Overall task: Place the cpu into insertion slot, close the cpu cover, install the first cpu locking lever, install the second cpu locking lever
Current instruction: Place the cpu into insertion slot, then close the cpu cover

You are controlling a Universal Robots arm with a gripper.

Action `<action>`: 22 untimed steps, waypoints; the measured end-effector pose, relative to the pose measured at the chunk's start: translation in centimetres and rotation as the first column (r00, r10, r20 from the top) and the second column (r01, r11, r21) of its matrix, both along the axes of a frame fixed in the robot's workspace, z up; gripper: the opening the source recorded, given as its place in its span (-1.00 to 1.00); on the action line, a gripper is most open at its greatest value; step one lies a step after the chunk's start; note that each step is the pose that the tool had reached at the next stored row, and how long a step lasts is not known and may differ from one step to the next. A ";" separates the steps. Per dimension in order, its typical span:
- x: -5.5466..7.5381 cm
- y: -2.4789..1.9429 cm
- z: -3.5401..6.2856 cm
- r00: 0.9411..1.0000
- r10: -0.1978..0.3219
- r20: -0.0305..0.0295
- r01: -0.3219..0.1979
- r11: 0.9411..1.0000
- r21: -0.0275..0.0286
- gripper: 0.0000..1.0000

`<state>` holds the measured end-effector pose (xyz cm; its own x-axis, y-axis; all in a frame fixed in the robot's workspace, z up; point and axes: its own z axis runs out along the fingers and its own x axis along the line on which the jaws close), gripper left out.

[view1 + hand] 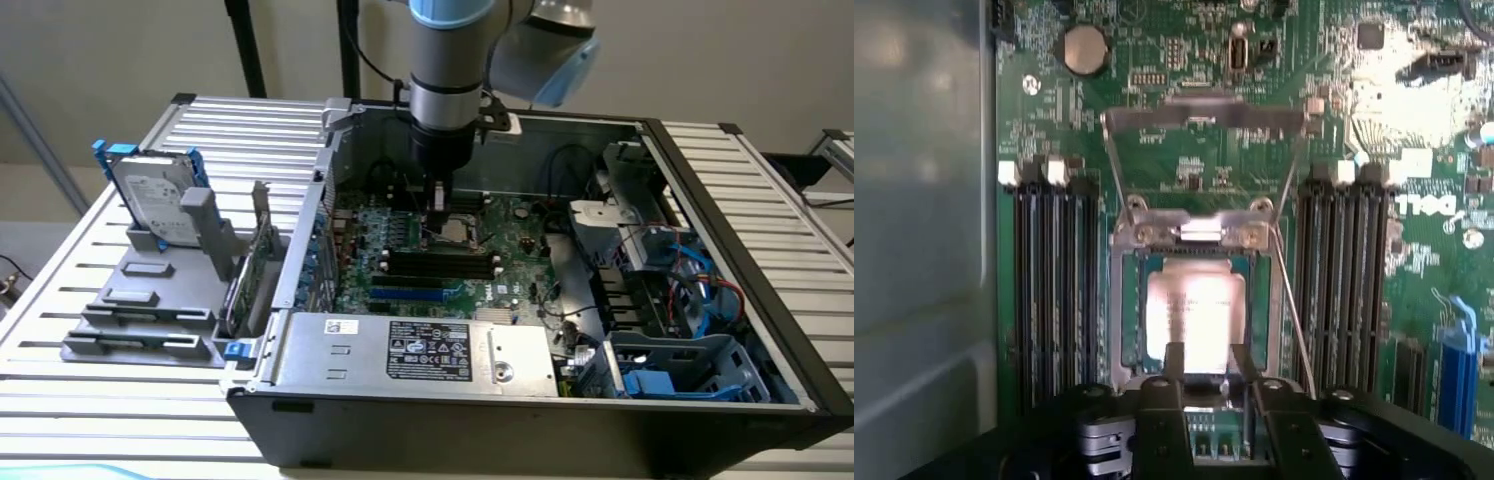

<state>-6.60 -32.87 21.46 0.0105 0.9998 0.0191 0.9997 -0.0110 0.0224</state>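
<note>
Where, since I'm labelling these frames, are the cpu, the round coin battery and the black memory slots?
cpu (pixel 1194 310), wrist view, middle of its bright face.
coin battery (pixel 1084 50), wrist view, centre of its disc.
memory slots (pixel 1049 300), wrist view, on one long black slot of the bank.

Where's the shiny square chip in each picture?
Exterior view: the chip sits mid-picture on the green board, just under the robot arm.
Wrist view: the chip is the bright square inside the metal frame.
Shared landmark: the long black memory slots beside it.
</note>
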 end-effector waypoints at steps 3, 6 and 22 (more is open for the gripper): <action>-1.2 -0.15 0.33 1.000 0.000 0.000 0.000 1.000 0.000 -0.76; -1.6 -0.17 0.62 1.000 0.000 0.000 0.000 1.000 0.000 -0.79; -1.6 -0.17 0.62 1.000 0.000 0.000 0.000 1.000 0.000 -0.79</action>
<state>-8.21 -33.04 22.08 0.0105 0.9998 0.0193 0.9997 -0.0110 0.0225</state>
